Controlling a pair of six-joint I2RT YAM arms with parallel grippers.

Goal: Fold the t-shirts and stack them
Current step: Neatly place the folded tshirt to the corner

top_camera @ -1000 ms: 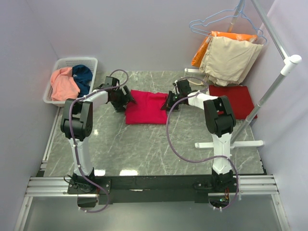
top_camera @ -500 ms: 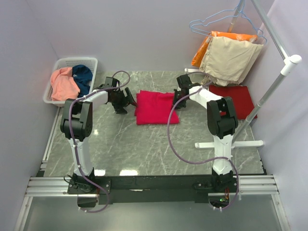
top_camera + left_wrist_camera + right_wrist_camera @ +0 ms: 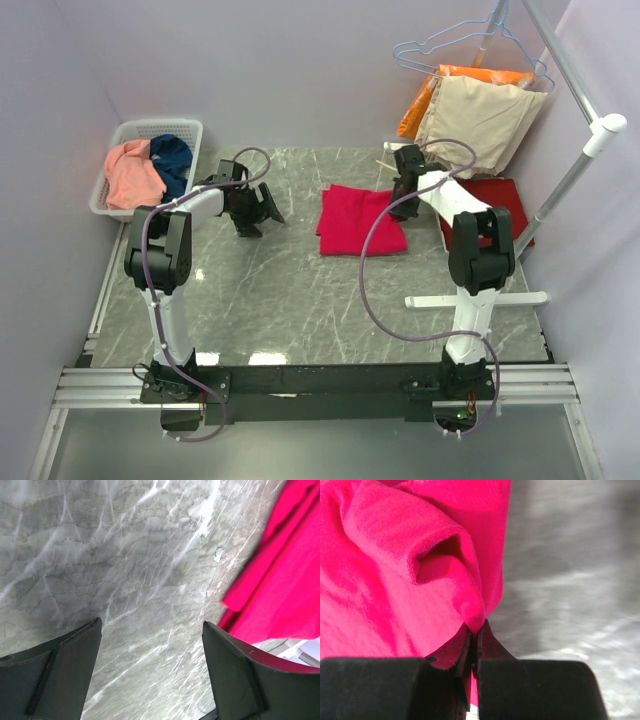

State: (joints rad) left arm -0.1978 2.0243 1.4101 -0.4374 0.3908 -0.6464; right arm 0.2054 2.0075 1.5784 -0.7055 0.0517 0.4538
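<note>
On table (image 3: pixel 260 290), right jaws pinch crimson t-shirt (image 3: pixel 358 222); left jaws wide

The right arm (image 3: pixel 478 250) hides part of the darker red t-shirt (image 3: pixel 497 192), which seems folded flat.

There are four t-shirts, namely one crimson t-shirt (image 3: pixel 360 222), one dark red t-shirt (image 3: pixel 497 200), one salmon-pink t-shirt (image 3: pixel 132 174) and one teal-blue t-shirt (image 3: pixel 174 160), plus one white basket (image 3: pixel 128 131), one beige garment (image 3: pixel 480 125), one orange garment (image 3: pixel 418 106), one clothes rack (image 3: pixel 560 195), one marble table (image 3: pixel 280 300) and two robot arms, left arm (image 3: pixel 165 245) and right arm (image 3: pixel 480 245).
</note>
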